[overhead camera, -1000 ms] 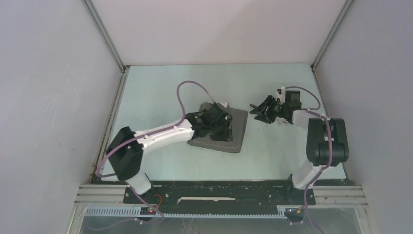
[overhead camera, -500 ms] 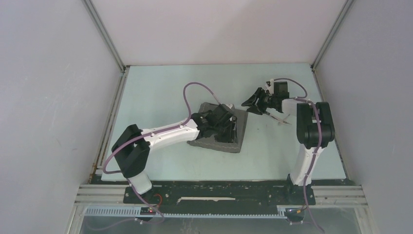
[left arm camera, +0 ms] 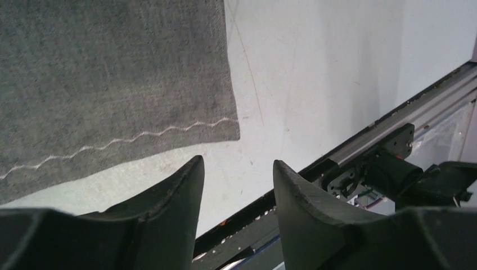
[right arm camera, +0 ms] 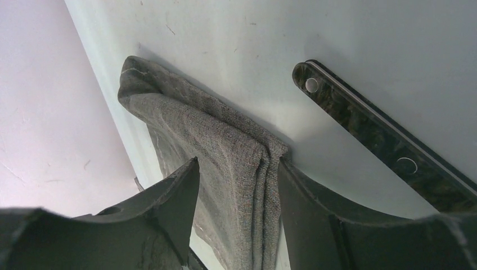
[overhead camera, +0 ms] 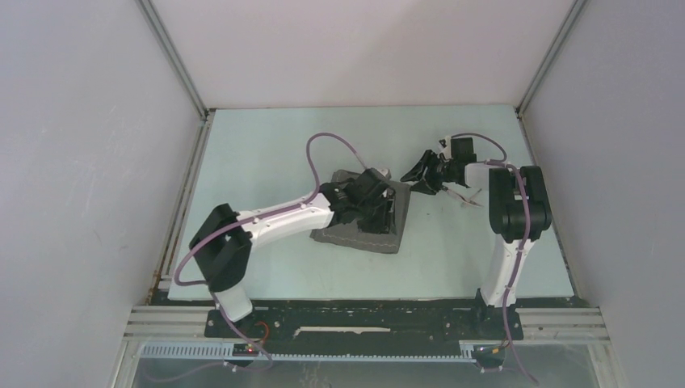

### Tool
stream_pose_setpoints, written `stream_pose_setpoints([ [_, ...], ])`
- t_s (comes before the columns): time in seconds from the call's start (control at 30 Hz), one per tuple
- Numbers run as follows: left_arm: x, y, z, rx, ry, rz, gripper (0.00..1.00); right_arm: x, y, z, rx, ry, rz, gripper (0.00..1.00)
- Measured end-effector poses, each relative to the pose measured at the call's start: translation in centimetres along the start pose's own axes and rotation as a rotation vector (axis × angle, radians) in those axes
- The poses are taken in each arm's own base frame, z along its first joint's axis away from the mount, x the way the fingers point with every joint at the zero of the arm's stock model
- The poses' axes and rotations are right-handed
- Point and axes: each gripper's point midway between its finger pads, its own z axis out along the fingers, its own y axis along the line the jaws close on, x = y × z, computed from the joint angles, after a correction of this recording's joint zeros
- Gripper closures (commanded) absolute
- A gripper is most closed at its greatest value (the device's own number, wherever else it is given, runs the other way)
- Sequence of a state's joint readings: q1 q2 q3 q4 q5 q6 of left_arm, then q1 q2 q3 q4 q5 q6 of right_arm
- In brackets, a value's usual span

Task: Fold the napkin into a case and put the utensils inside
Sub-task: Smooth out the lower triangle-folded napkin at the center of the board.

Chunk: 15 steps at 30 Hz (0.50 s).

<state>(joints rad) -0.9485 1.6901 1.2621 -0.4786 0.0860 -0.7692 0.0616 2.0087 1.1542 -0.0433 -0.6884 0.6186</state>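
1. The pale, faintly green flat table (overhead camera: pixel 266 162) fills the floor of a booth with plain grey-white walls (overhead camera: pixel 81 162).
2. The white-and-black left arm (overhead camera: pixel 275 222) reaches from its base at the near left out over the middle of the table. The white-and-black right arm (overhead camera: pixel 517 210) stands upright at the right, with its wrist bent toward the centre.
3. The napkin (overhead camera: pixel 359 234), a grey woven cloth with a pale zigzag stitch line along its hem, lies folded near the middle of the table. It sits partly under the left arm's wrist, and its layers are stacked along the right-hand fold.
4. The left gripper (left arm camera: pixel 238 161) hangs over the napkin near its hemmed corner. Its jaws are parted with nothing between them.
5. The right gripper (right arm camera: pixel 236 163) sits at the napkin's far right corner. Its jaws are apart and the layered fold shows in the gap between them. I cannot tell whether either finger presses the cloth.
6. The knife (right arm camera: pixel 371 126), a slim piece with a dark mottled handle and pale rivets, lies flat on the table. It is just beside the fold and apart from the cloth.
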Motion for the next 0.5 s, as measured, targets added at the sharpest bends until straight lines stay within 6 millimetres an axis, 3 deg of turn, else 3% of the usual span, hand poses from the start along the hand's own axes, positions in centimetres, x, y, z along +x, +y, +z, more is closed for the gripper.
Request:
stream_pose_setpoints([
  [0.17,-0.2,-1.9,3.0,-0.039,0.033,0.047,0.45,0.0,-0.1,0.1,-0.001,0.002,-0.01,0.45],
  [0.3,1.0,-2.4,5.3,-0.114,0.059,0.108,0.48,0.2,-0.2,0.4,-0.01,0.019,-0.004,0.49],
  [0.5,2.2,-1.6,5.6,-0.189,0.071,0.159,0.61,0.2,-0.2,1.0,-0.02,0.031,-0.005,0.63],
])
